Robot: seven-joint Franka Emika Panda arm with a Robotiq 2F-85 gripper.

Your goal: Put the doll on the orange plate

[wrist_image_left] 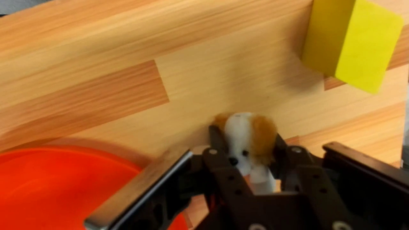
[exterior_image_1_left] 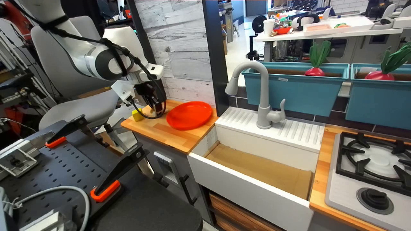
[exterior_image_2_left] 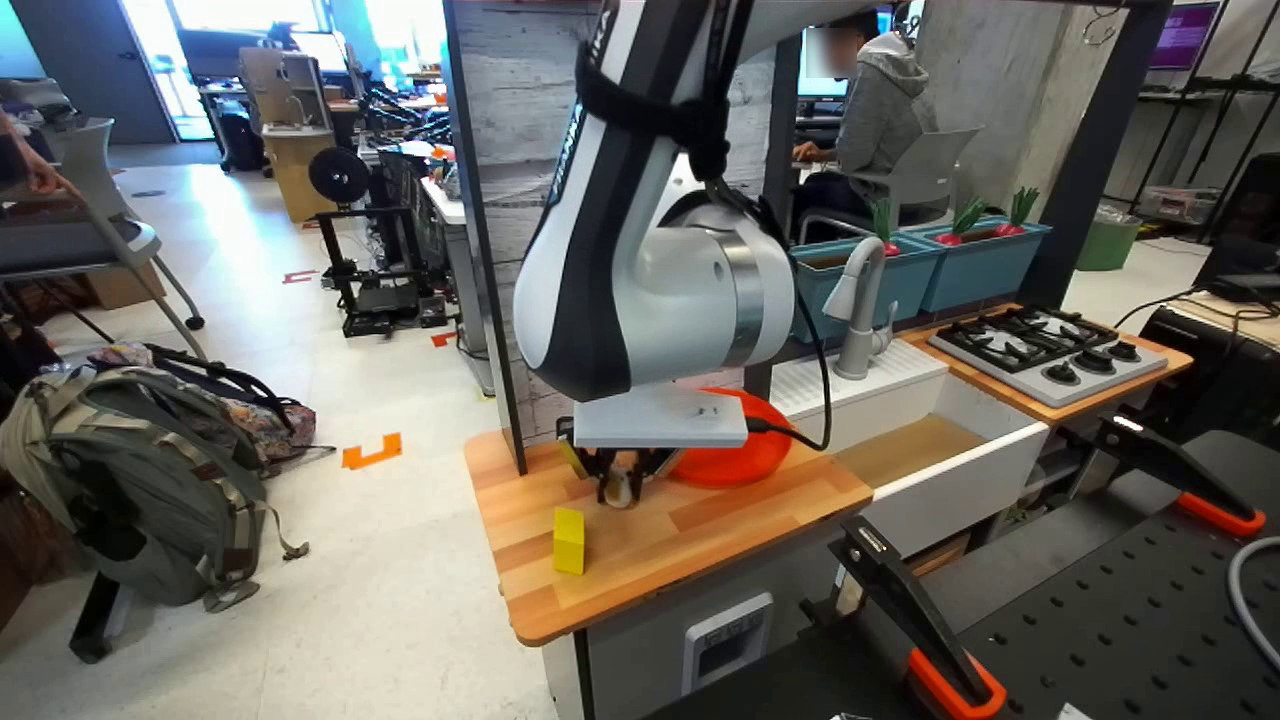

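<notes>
Plush dog [wrist_image_left: 241, 137]: between orange plate [exterior_image_1_left: 190, 114] and left edge, can't tell if it's off the counter [exterior_image_1_left: 167, 133]
End effector [wrist_image_left: 247, 139]: pinched on the dog's head, looks like
Soft head [wrist_image_left: 239, 127]: could slip out if the squeeze is weak
Plate rim [wrist_image_left: 96, 153] (back-right corner): low swing might snag the dog
Edges: plank wall [exterior_image_1_left: 189, 86] at back, yellow block [exterior_image_2_left: 569, 540] near left, bare wood along front
</notes>
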